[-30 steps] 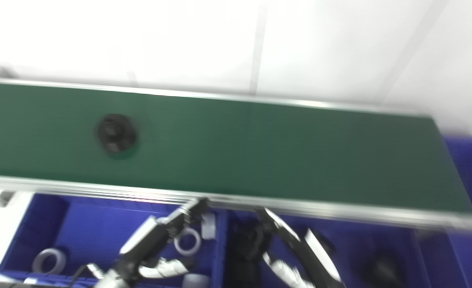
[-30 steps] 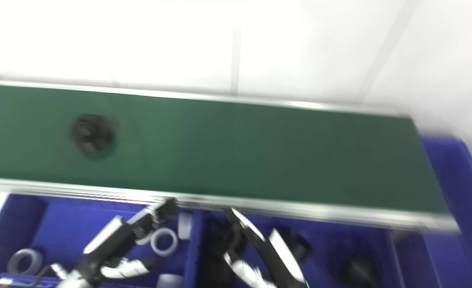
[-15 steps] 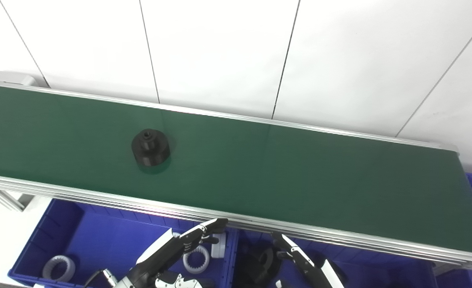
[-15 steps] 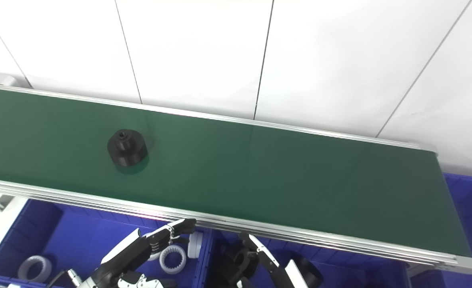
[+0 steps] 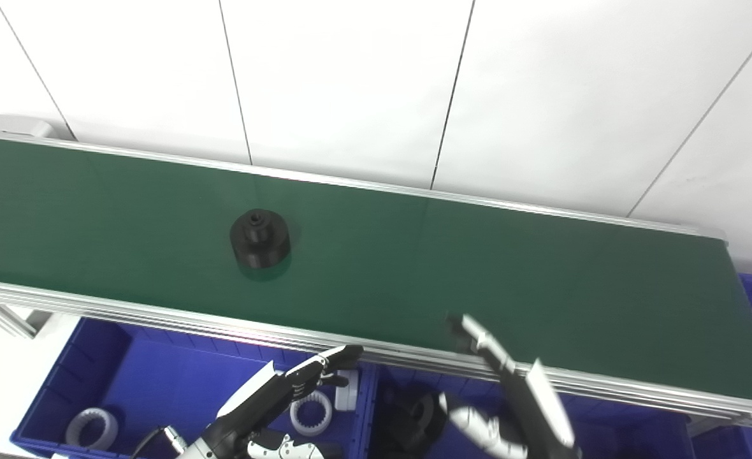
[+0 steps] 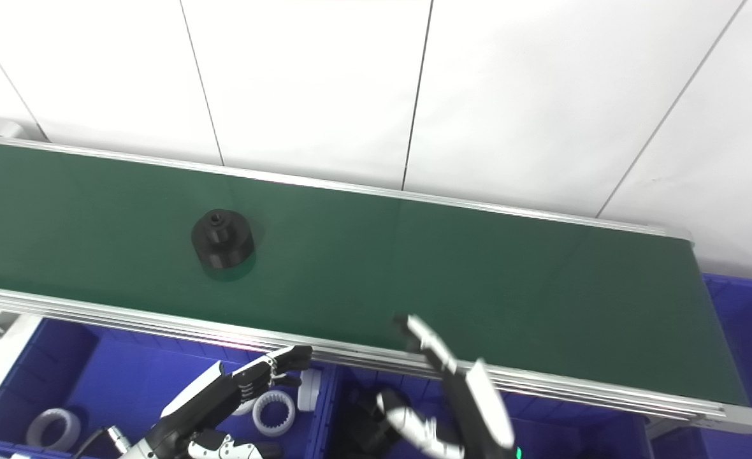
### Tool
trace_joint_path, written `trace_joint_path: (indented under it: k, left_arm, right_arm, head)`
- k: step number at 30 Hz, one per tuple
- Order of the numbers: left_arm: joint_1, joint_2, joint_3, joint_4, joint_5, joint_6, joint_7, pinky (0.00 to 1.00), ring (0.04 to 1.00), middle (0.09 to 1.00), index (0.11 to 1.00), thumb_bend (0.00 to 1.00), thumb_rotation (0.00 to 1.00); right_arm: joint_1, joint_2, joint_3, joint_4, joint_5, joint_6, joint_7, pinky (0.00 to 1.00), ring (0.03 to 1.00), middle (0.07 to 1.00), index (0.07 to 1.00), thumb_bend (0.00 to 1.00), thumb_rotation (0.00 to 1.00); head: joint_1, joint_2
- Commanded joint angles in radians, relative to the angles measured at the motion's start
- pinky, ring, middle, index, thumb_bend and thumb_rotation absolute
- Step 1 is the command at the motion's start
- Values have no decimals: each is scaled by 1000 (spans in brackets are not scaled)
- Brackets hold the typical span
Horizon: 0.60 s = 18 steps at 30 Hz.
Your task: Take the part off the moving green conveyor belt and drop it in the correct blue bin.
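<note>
black part (image 5: 260, 238) upright on belt (image 5: 542, 280), well off to left and ahead of right hand (image 5: 510, 389), open, empty; left hand (image 5: 274, 395) nearer, also open.

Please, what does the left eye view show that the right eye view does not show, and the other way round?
The two views differ very little. Only the left eye view shows more of the grey end housing at the belt's left end. Only the right eye view shows a wider part of the far blue bin past the belt's right end, and a small green light by the right arm. Both show the black part on the green conveyor belt, the open left hand over the left bin with white rings, and the open right hand over the near rail.
</note>
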Motion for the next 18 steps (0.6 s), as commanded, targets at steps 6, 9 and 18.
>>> trace_joint_path:
  k: [6, 9, 18]
  left_arm:
    - [-7, -4, -4, -32, -17, -43, 5, 833, 910, 939, 918, 486, 395]
    - [-8, -3, -7, -31, -21, -43, 2, 840, 915, 940, 920, 491, 400]
    - [-21, -4, -11, -38, -12, -43, 6, 832, 908, 938, 917, 487, 416]
  right_arm:
    - [-204, 40, -31, -37, -34, 57, -7, 734, 824, 859, 856, 585, 346]
    - [-269, 56, -29, -35, -58, 100, -1, 720, 801, 843, 846, 678, 308]
    - [-454, 105, 20, 109, -131, 177, 15, 738, 790, 807, 809, 834, 232]
  head:
    - [4, 6]
    - [-2, 7]
    - [9, 12]
